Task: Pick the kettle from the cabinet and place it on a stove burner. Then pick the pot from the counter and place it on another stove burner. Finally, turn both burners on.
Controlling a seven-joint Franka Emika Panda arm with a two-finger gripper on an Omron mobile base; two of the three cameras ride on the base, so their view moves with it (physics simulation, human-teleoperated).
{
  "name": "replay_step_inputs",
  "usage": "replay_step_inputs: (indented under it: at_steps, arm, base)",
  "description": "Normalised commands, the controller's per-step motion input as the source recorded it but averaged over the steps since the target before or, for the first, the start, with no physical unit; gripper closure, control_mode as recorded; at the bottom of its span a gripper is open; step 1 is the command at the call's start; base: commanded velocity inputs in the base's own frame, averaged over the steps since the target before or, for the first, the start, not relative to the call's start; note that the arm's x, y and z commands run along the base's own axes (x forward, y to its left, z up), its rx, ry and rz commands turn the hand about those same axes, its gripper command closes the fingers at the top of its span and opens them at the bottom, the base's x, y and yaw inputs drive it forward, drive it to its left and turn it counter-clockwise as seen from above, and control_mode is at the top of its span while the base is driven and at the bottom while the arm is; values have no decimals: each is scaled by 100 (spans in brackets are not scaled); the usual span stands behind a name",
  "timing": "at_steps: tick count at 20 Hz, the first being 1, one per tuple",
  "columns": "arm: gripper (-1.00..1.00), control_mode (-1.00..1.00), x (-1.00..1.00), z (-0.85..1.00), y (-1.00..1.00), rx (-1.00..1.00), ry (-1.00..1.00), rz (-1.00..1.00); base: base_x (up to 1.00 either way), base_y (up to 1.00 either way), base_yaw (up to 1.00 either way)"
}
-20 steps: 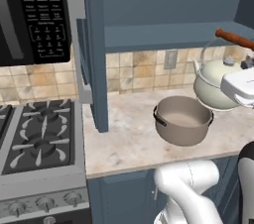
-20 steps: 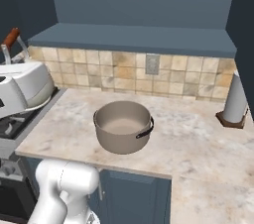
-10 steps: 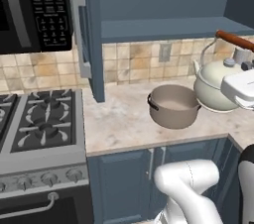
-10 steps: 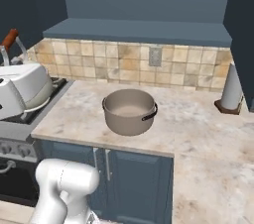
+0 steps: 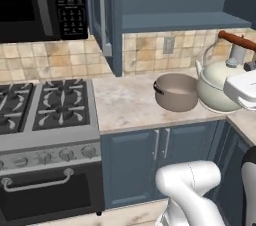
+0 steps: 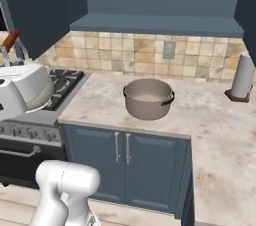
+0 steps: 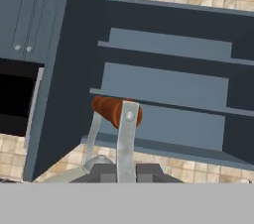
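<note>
The cream-white kettle (image 5: 216, 86) hangs over the right end of the counter (image 5: 125, 106), just right of the taupe pot (image 5: 176, 91). My gripper (image 7: 125, 172) is shut on the kettle's wire handle, below its reddish-brown bar (image 7: 116, 110). In the right base view the kettle (image 6: 35, 90) hangs at the left edge, above the stove's (image 6: 67, 81) near corner, and the pot (image 6: 148, 98) sits mid-counter. The stove (image 5: 47, 106) lies left of the counter, its burners bare. The cabinet (image 5: 180, 20) stands open, its door (image 5: 104, 12) swung out.
A black microwave (image 5: 35, 0) hangs above the stove. Round knobs (image 5: 50, 156) line the stove's silver front panel. A paper towel roll (image 6: 242, 77) stands at the counter's back right. A wall outlet (image 6: 169, 49) sits on the tiled backsplash.
Both base views have shifted and pulled back, so the camera moved: more of the stove and the base units shows now. The kettle stays in my shut gripper.
</note>
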Motion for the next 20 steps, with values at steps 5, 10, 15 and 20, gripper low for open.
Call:
replay_step_inputs:
  at_steps: [5, 10, 15, 20]
  arm:
    - [100, 100, 0, 0, 0, 0, 0, 0]
    - [100, 100, 0, 0, 0, 0, 0, 0]
    - [100, 100, 0, 0, 0, 0, 0, 0]
    - [100, 100, 0, 0, 0, 0, 0, 0]
  base:
    - [-62, 52, 0]
    - [-59, 51, 0]
    - [-54, 53, 0]
    - [-33, 59, 0]
